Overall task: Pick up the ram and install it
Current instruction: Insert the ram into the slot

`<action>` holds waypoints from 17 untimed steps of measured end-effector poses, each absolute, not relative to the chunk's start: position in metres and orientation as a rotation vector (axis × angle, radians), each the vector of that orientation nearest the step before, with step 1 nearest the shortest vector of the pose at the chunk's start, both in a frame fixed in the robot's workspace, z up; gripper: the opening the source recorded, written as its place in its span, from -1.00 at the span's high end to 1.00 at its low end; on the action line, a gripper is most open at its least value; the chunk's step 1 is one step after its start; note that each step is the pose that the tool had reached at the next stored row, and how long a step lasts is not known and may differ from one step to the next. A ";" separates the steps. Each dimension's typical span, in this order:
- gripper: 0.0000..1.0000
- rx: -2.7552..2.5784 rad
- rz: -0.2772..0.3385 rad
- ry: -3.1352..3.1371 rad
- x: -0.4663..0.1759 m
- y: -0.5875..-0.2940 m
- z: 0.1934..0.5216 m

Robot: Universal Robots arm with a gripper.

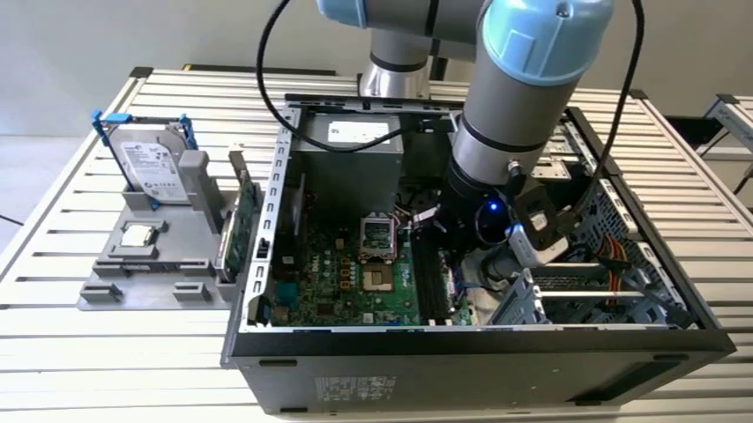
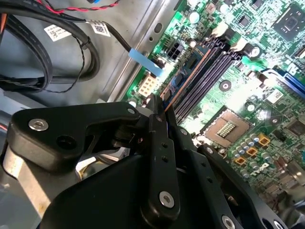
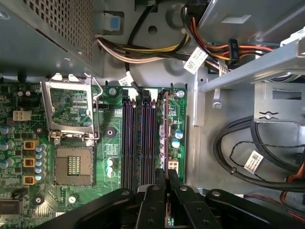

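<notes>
The ram [image 3: 165, 129] is standing on its edge in the memory slot nearest the edge of the motherboard [image 3: 109, 133], beside the empty dark slots [image 3: 138, 138]. In the second wrist view the ram [image 2: 183, 83] is showing its thin top edge, running away from the fingertips. The gripper [image 3: 166, 172] is pinching the near end of the ram, with its black fingers [image 3: 174, 183] pressed against both faces of the stick. In the second wrist view the gripper [image 2: 160, 110] is doing the same. In the exterior view the arm is reaching down into the open computer case [image 1: 471, 339], and the gripper is low over the board. On the exterior view's left, a hard drive [image 1: 153, 167] is standing in a grey holder [image 1: 147, 286] on the table [image 1: 70, 229].
</notes>
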State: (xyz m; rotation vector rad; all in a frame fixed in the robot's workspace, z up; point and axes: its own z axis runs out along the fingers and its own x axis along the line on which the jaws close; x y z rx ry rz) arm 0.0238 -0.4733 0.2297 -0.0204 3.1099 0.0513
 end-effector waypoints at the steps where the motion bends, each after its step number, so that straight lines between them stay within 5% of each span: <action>1: 1.00 -0.021 0.051 3.110 0.024 -0.473 0.229; 17: 1.00 -0.033 0.052 3.110 0.024 -0.473 0.225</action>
